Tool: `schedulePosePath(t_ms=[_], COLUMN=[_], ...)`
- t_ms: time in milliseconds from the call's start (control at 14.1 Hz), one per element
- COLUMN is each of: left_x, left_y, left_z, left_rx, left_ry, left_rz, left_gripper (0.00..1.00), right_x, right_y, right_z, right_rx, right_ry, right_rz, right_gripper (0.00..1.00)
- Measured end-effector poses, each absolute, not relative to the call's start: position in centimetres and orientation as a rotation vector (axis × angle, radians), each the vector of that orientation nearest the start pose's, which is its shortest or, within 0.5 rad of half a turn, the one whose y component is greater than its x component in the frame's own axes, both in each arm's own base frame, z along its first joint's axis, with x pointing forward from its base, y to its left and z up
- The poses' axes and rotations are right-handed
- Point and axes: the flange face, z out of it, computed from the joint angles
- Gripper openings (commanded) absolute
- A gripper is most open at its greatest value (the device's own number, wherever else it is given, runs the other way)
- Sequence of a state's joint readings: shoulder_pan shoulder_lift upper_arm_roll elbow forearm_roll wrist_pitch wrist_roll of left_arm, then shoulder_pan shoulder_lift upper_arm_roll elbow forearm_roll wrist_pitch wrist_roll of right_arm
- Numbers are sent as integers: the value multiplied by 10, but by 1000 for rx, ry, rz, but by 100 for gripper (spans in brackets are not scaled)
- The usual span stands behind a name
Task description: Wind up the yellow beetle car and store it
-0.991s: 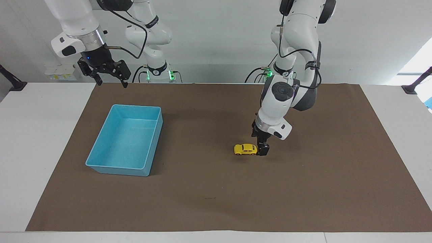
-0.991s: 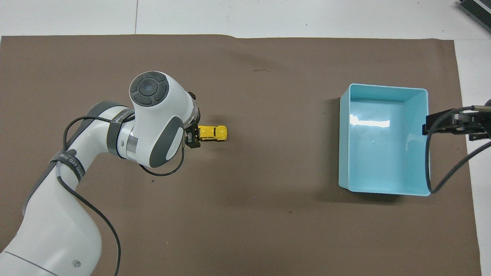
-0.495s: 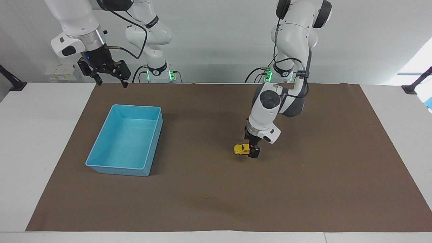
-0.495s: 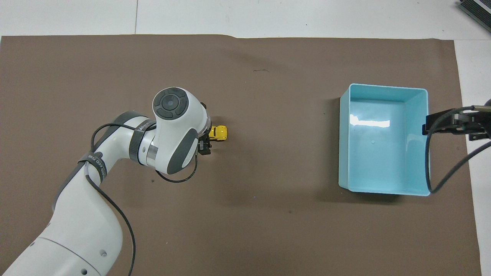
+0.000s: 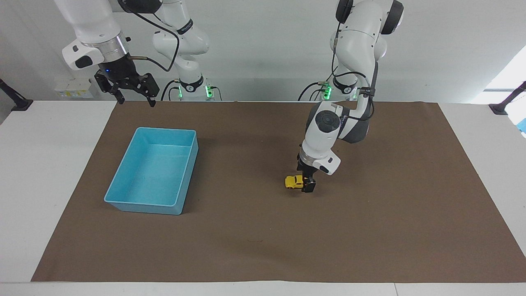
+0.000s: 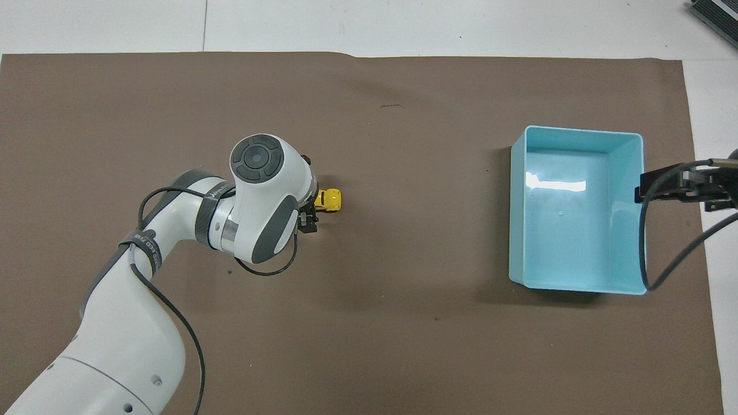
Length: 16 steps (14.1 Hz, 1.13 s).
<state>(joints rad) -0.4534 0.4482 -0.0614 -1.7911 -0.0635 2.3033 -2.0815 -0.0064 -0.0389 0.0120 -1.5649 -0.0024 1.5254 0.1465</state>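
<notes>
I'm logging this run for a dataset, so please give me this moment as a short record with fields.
toy: small bright yellow beetle-shaped toy car, on the brown mat
left claw: down at the car, straddling the end toward the left arm's end of the table
right claw: open, waiting above the mat's edge near the bin
bin: light blue rectangular plastic bin, empty
stage: car not yet stored

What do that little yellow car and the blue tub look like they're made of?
The yellow car looks like glossy painted metal or hard plastic; which one is unclear. The blue tub looks like smooth moulded plastic: thin walls, rounded rim, and a bright glare on its floor.
</notes>
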Motion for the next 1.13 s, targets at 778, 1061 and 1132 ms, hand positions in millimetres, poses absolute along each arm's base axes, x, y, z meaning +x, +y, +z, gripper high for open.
schedulePosePath(t_ms=[778, 1061, 1132], left_x=[575, 576, 576], left_y=[-322, -316, -311], left_z=[308, 308, 308], left_rx=[2116, 2140, 2145], left_ry=[2207, 2190, 2189], left_rz=[-82, -77, -76], left_gripper=[6, 0, 0], right_x=[538, 538, 538], right_y=[3, 3, 3], right_z=[645, 645, 645], right_rx=[-3137, -3137, -3137], right_ry=[222, 222, 222], right_rz=[1, 1, 1], right_gripper=[100, 100, 100])
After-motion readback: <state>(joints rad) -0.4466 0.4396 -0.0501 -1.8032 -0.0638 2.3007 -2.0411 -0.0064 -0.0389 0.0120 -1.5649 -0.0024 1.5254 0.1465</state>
